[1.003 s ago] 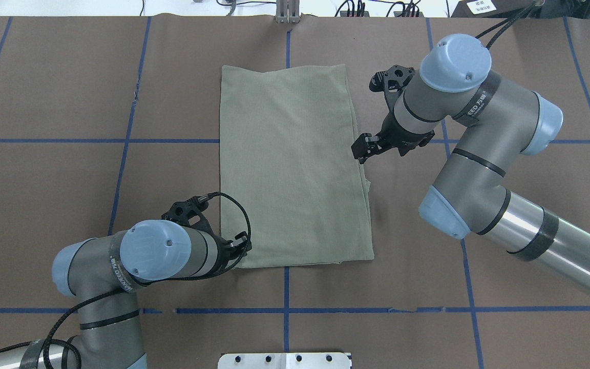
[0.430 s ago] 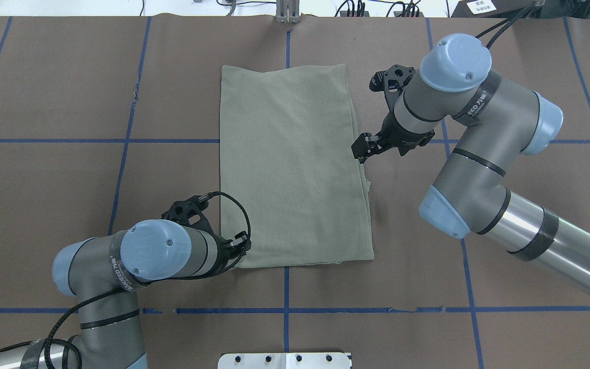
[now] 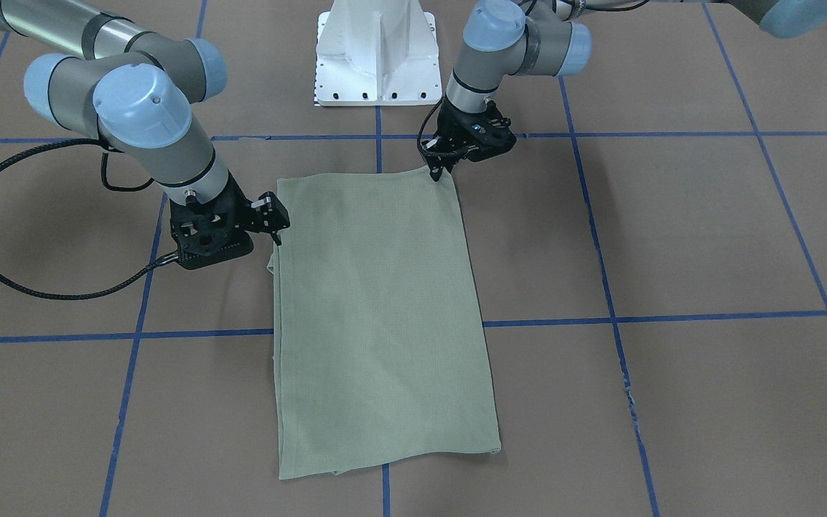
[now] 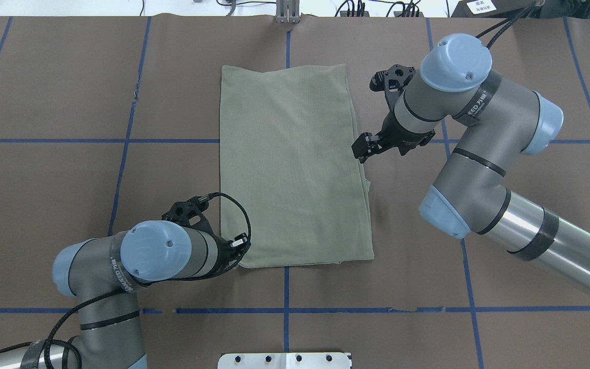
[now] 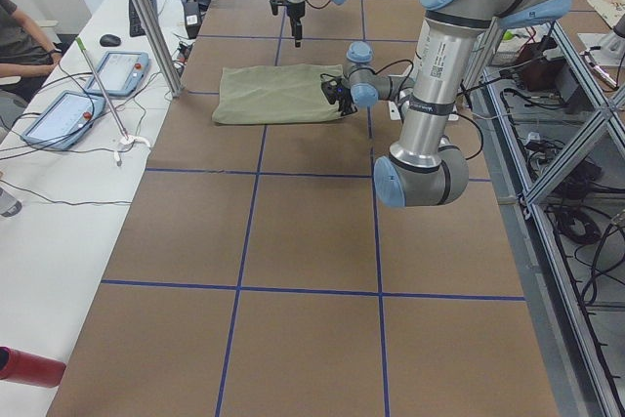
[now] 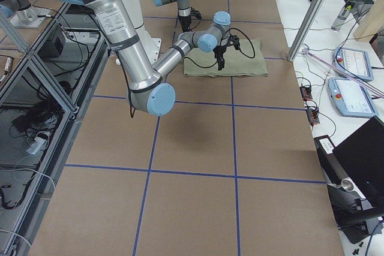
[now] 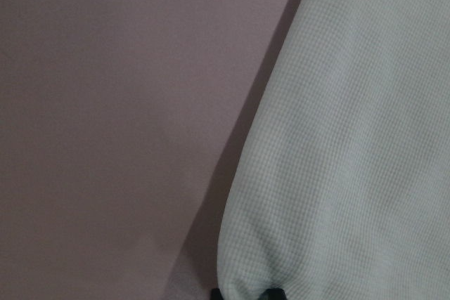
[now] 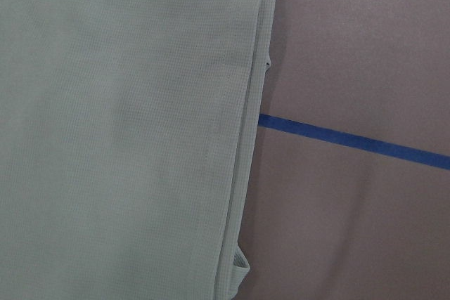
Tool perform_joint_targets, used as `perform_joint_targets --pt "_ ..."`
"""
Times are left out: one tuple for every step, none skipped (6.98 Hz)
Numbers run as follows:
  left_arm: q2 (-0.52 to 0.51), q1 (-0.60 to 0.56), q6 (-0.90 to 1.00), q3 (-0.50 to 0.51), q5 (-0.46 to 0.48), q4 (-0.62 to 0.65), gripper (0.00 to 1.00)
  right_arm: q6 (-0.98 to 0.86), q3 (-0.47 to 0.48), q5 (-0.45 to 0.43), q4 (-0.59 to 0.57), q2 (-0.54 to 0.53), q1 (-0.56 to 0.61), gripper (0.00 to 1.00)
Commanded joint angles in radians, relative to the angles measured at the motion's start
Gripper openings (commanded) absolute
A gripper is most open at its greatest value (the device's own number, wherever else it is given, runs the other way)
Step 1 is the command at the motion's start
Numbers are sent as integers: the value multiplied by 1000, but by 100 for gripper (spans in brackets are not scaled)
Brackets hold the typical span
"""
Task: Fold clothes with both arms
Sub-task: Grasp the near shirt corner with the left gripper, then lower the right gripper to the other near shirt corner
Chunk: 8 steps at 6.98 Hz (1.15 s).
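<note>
Got the left tool (image 4: 240, 248) closing on the shirt's (image 4: 290, 169) near corner. The right tool (image 4: 360, 152) is wide open, parked right at the shirt's side edge. Shirt folded flat, middle of the surface (image 4: 69, 179).

My left wrist camera cuts my left jaws off at its bottom edge: only two dark tips show, with the shirt (image 7: 337, 138) corner between them. From overhead, my left arm (image 4: 172, 251) covers them. My right jaws lie outside my right wrist view. In both side views they are too small to read.
</note>
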Motion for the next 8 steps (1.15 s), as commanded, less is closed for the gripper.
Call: perform_joint_targets --pt "3 3 2 -13 3 -2 0 21 2 3 2 1 2 100" --pt "0 3 5 -16 0 -1 0 88 8 6 5 1 -11 100" --pt "4 3 5 -34 -3 -1 0 175 21 6 6 2 -40 100" --pt "5 3 5 -47 -5 2 0 302 53 -2 5 -8 -76 100" --pt "2 3 5 -57 -9 4 0 411 101 -39 3 -16 -117 100" --pt "5 4 6 -60 -11 4 0 561 151 -116 5 -57 -186 100" --pt "8 4 14 -61 -14 4 0 638 187 -178 3 -80 -240 100" --pt "11 4 28 -59 -14 4 0 770 208 -260 5 -121 -315 100"
